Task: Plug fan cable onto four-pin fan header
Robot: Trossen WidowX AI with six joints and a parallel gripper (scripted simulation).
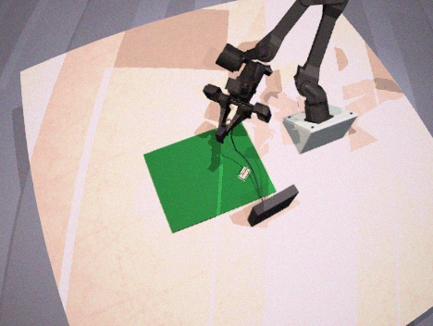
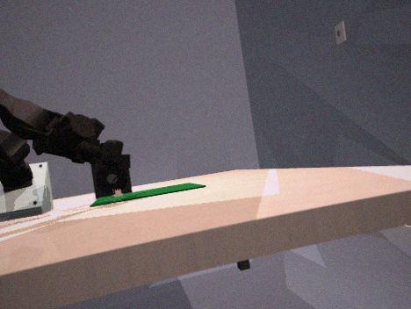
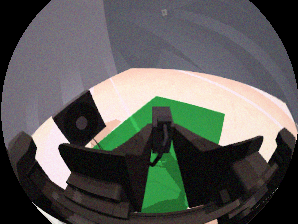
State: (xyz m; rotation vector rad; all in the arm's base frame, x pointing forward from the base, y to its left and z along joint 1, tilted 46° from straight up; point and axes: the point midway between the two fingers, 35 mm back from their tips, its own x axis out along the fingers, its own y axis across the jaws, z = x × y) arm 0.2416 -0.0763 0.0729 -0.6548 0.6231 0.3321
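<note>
While the gripper (image 1: 221,136) (image 3: 161,128) leans over the far edge of the green board (image 1: 204,181) (image 2: 154,192) (image 3: 197,119), its fingers are closed on the dark plug (image 3: 161,116) of the fan's cable (image 1: 252,167). That plug is apart from the pale four-pin header (image 1: 244,173) (image 2: 118,192), which sits toward the board's right side, nearer than the fingertips. From the plug, the cable runs near and right to the black fan (image 1: 273,206) (image 2: 112,177) (image 3: 80,122), standing upright just beside the board's near right corner.
</note>
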